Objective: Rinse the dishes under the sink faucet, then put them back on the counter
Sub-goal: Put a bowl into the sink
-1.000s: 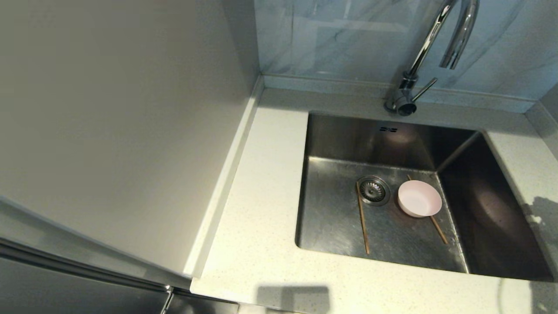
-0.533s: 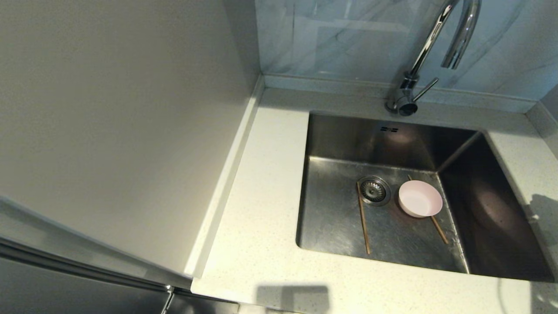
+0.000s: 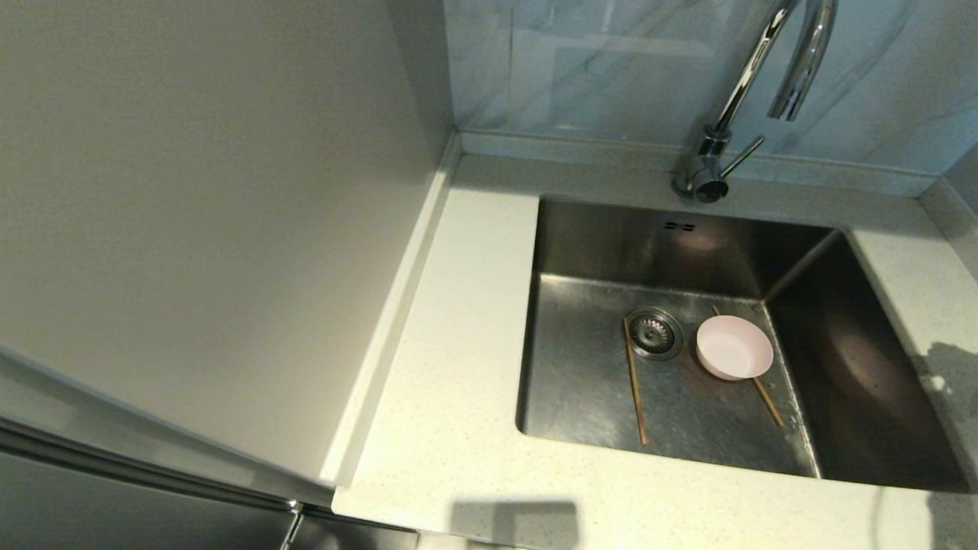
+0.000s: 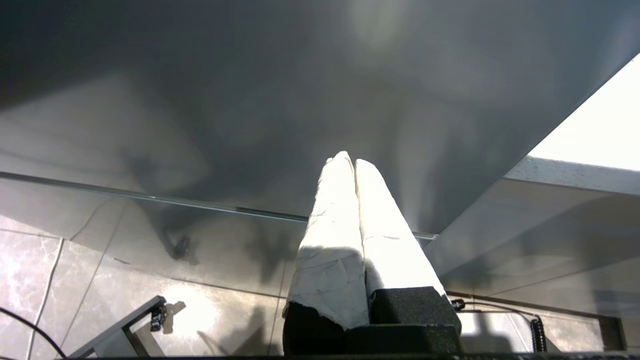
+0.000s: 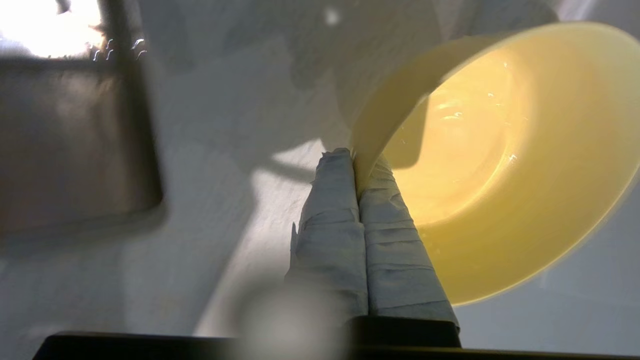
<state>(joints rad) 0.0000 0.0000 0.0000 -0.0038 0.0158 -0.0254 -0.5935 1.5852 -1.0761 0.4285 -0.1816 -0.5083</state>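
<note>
Though neither arm reaches into my head view, I see the pink bowl [image 3: 734,347] upright on the floor of the sink [image 3: 581,382], just beside the drain strainer [image 3: 653,333], lying over one chopstick [image 3: 766,399]; the other chopstick [image 3: 635,386] lies past the strainer. The faucet [image 3: 752,84] rises behind, on the speckled table [image 3: 458,382]. Through the left wrist, my left pincer [image 4: 351,161] is pressed together on nothing, hanging near a grey panel [image 4: 300,75] above tiled floor [image 4: 50,260]. Through the right wrist, my right pincer [image 5: 356,156] is clamped on the rim of the tilted yellow-green bowl [image 5: 500,165], over the table.
</note>
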